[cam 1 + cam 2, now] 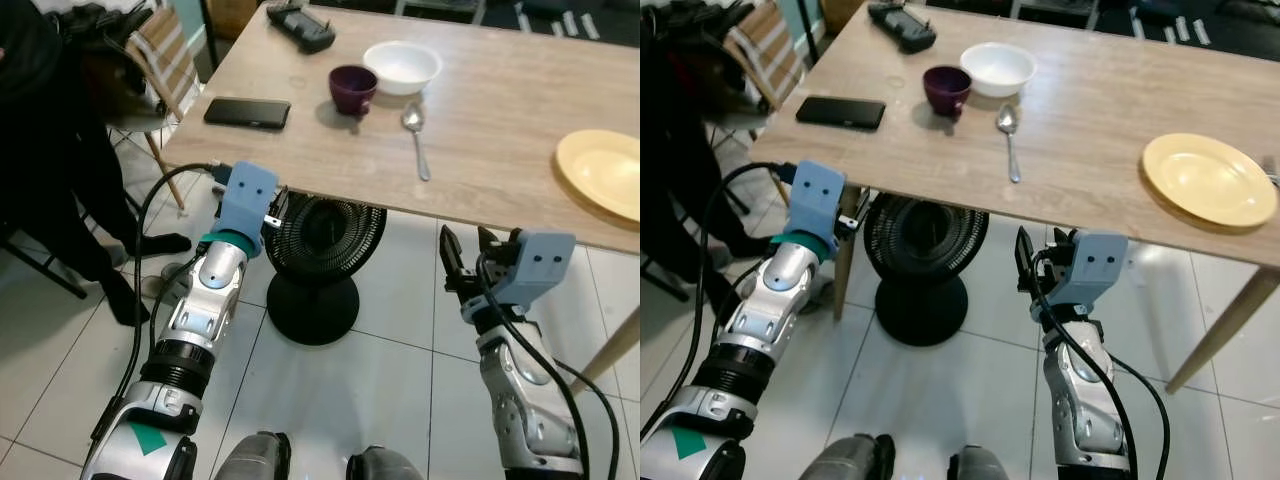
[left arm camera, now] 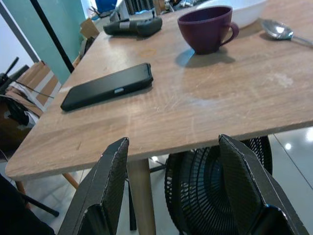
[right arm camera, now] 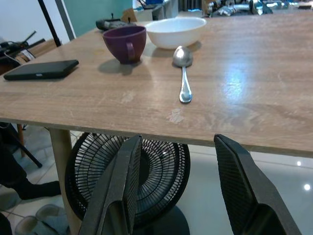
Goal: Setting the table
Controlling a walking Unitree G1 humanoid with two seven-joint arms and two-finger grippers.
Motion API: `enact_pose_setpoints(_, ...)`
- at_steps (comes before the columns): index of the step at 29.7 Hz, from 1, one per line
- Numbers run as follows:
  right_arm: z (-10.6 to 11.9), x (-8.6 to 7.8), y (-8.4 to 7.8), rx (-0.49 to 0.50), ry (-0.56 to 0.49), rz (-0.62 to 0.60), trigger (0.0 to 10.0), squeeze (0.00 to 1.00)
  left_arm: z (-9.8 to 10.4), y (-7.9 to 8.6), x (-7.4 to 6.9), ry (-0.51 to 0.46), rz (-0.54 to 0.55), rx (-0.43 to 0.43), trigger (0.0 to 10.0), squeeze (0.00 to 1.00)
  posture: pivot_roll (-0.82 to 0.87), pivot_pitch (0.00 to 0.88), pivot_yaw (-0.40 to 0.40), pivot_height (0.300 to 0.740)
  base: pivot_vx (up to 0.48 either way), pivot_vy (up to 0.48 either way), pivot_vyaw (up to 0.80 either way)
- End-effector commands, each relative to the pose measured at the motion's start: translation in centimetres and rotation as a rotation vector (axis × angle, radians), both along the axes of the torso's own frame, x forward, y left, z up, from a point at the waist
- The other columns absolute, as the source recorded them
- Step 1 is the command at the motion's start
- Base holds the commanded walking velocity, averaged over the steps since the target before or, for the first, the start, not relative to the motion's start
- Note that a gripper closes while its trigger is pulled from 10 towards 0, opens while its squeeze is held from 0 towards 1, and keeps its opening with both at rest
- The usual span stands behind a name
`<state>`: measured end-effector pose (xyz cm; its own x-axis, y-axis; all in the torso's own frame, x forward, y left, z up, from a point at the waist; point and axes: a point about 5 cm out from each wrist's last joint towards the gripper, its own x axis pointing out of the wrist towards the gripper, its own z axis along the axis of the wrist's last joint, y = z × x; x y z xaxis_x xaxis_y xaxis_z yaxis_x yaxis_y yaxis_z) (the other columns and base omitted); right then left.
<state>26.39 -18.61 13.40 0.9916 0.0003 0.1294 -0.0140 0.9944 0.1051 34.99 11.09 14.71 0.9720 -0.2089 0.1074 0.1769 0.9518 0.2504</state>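
A wooden table point(image 1: 500, 120) carries a purple cup point(image 1: 352, 88), a white bowl point(image 1: 402, 66) just behind it, a spoon point(image 1: 417, 135) lying to the cup's right, and a yellow plate point(image 1: 605, 172) at the right edge. My left gripper point(image 2: 173, 142) is open and empty just below the table's near-left edge, in front of the black phone point(image 2: 107, 86). My right gripper point(image 1: 464, 235) is open and empty below the near edge, facing the spoon point(image 3: 183, 73) and cup point(image 3: 125, 43).
A black floor fan point(image 1: 318, 250) stands under the table between my arms. A black controller point(image 1: 300, 25) lies at the table's far left. A person in dark clothes point(image 1: 40, 150) and a chair with a striped cloth point(image 1: 165, 50) are at the left.
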Motion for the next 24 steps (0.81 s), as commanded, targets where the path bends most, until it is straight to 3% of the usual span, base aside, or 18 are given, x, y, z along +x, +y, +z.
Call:
enact_pose_setpoints(1,-0.4,-0.3,-0.4,-0.009,0.017,-0.02,10.0,0.0,-0.8,-0.1,-0.2,0.027,-0.009,0.006,10.0,0.0,-0.01,0.0,0.067,0.74,0.0,0.0,0.0)
enact_pose_setpoints(14,-1.0,-0.5,-0.6,-0.015,0.035,-0.03,10.0,0.0,-0.9,-0.2,-0.3,0.032,-0.021,0.011,10.0,0.0,-0.01,0.0,0.068,0.74,0.0,0.0,0.0)
enact_pose_setpoints(18,-3.6,-1.3,-1.6,-0.038,0.124,-0.097,10.0,0.0,-1.8,-0.7,-0.6,0.069,-0.061,0.028,10.0,0.0,-0.02,0.0,0.065,0.74,0.0,0.0,0.0)
enact_pose_setpoints(24,-5.5,-2.1,-2.4,-0.044,0.187,-0.144,10.0,0.0,-2.8,-1.0,-1.0,0.108,-0.091,0.048,10.0,0.0,-0.02,0.0,0.065,0.74,0.0,0.0,0.0)
